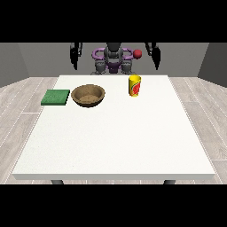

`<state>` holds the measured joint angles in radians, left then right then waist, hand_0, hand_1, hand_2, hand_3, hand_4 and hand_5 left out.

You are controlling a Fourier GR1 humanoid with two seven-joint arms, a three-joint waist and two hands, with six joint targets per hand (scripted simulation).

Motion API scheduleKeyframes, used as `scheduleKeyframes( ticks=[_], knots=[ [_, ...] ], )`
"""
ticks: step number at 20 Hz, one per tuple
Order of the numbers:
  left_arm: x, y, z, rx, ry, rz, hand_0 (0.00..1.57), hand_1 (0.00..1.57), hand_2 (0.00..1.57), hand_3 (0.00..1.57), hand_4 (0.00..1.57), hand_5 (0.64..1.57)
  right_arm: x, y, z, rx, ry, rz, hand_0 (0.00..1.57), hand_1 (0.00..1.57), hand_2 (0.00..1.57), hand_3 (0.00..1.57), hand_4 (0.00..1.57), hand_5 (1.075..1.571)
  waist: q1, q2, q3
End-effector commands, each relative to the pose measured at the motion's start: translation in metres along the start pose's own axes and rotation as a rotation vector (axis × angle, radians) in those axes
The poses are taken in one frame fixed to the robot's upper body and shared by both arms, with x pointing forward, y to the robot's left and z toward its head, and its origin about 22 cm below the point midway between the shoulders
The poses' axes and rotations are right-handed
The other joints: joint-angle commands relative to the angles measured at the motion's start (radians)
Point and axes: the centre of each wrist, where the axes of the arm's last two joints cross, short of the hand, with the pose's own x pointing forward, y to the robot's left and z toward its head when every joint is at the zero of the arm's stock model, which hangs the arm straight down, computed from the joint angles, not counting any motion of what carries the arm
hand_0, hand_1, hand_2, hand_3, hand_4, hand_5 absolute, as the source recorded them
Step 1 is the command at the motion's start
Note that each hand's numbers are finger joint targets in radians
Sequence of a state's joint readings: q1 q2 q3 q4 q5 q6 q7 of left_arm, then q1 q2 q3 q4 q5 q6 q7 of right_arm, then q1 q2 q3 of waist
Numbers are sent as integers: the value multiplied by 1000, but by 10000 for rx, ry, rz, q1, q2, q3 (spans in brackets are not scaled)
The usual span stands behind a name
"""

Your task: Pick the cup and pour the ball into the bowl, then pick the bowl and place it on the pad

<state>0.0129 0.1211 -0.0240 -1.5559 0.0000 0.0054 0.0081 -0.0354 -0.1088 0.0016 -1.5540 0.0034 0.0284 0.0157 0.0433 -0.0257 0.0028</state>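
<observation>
Hands (153, 55) (76, 55) raised by shoulders, well apart from all objects on the table; grip state of either impossible to tell, though the one at view's right seems to hold the red ball. Cup (135, 85) upright on table (115, 142), far side, nearer hand at view's right, below and forward of it. Bowl (88, 95) left of cup; pad (56, 97) just beside bowl. Ball not visible inside cup.

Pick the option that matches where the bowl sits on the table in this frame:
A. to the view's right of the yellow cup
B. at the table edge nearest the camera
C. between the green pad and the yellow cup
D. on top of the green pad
C. The brown bowl stands on the white table, with the green pad beside it at the view's left and the yellow cup off to its right.
</observation>
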Motion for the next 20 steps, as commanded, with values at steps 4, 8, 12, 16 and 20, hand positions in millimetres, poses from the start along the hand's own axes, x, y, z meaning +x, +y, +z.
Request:
scheduleKeyframes(
  ticks=[4,8,12,16,20],
  knots=[
    [27,10,-2,-77,-304,-260,0,0,0,0,0,1557,27,-12,-2,-138,-208,305,0,0,0,0,0,1569,-99,-2316,-36],
    [59,4,-13,226,-535,2000,0,0,0,0,0,1558,14,-65,20,-325,411,-819,0,0,0,0,0,1569,-588,-2469,-13],
    [71,36,1,128,-994,1600,0,0,0,0,0,1552,32,-97,24,-543,-236,-727,0,0,0,0,0,1570,-393,-1615,-27],
    [57,63,-3,666,-1960,1578,0,0,0,0,0,1547,44,-82,25,-158,-857,-984,0,0,0,0,0,1569,-782,-773,-30],
    [42,61,-14,668,-2662,1279,0,0,0,0,0,1539,34,-78,9,-426,-1600,-866,0,0,0,0,0,1569,-619,242,-29]
  ],
)
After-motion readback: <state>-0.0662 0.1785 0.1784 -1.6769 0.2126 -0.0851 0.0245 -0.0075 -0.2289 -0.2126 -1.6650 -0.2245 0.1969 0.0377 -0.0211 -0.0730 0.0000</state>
